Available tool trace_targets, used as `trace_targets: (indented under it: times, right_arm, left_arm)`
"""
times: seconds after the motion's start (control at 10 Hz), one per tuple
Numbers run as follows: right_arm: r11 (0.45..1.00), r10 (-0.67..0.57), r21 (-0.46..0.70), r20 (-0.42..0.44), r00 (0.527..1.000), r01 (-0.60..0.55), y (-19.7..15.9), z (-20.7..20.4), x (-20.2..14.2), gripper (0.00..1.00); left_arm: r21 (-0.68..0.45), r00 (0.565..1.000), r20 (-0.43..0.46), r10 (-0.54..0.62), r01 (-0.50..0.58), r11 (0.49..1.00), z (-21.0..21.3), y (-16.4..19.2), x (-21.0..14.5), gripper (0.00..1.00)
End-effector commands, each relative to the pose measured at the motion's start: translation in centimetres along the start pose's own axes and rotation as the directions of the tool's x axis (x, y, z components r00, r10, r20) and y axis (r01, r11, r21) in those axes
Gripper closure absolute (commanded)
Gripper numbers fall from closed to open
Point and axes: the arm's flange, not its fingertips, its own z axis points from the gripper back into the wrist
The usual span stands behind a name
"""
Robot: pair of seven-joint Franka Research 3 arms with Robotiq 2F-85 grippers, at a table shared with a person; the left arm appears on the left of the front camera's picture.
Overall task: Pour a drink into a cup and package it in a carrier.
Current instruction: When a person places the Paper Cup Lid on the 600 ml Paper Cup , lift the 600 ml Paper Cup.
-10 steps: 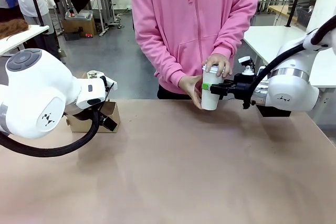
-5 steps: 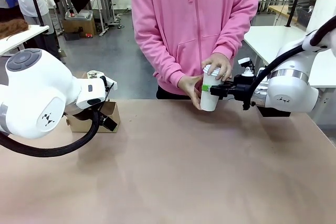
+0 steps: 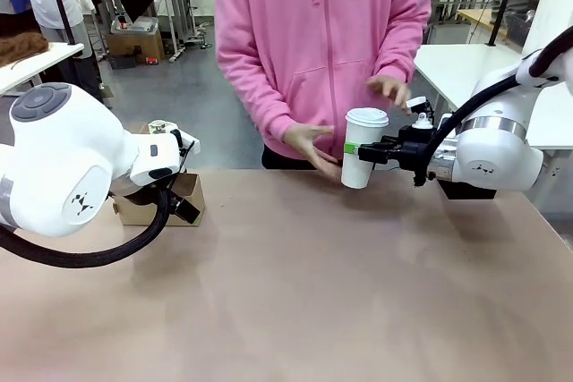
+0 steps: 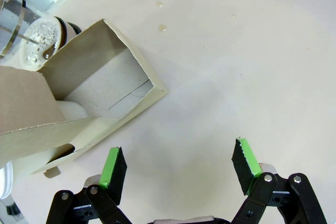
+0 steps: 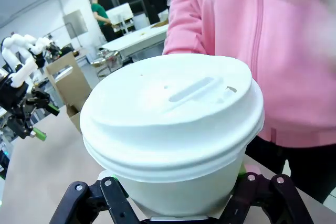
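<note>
Cup (image 3: pixel 361 170), white with a lid (image 3: pixel 367 117) on, sits clamped upright in the right gripper (image 3: pixel 356 149) near the far edge of the table (image 3: pixel 295 284), though whether its base touches the table is hard to tell. The person in a pink hoodie has both hands off it, one hand (image 3: pixel 309 142) open just beside it and the other (image 3: pixel 389 89) raised above the gripper. The left gripper (image 4: pixel 178 156) hangs with jaws wide apart, holding nothing, over bare table near the brown carrier (image 4: pixel 86 61), with what may be a glass jug (image 4: pixel 21 19) just behind it.
</note>
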Motion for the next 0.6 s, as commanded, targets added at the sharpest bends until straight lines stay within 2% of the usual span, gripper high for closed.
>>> trace_targets:
  times: [0.0, 0.5]
  right_arm:
    - [1.000, 0.003, -0.003, 0.018, 1.000, -0.003, 0.27, -0.16, 0.49, 0.19]
    - [1.000, 0.003, -0.003, 0.018, 1.000, -0.003, 0.27, -0.16, 0.49, 0.19]
  left_arm:
    - [-0.001, 1.000, 0.001, 0.000, 0.000, 1.000, 0.04, -0.01, 0.00, 0.00]
    - [-0.001, 1.000, 0.001, 0.000, 0.000, 1.000, 0.04, -0.01, 0.00, 0.00]
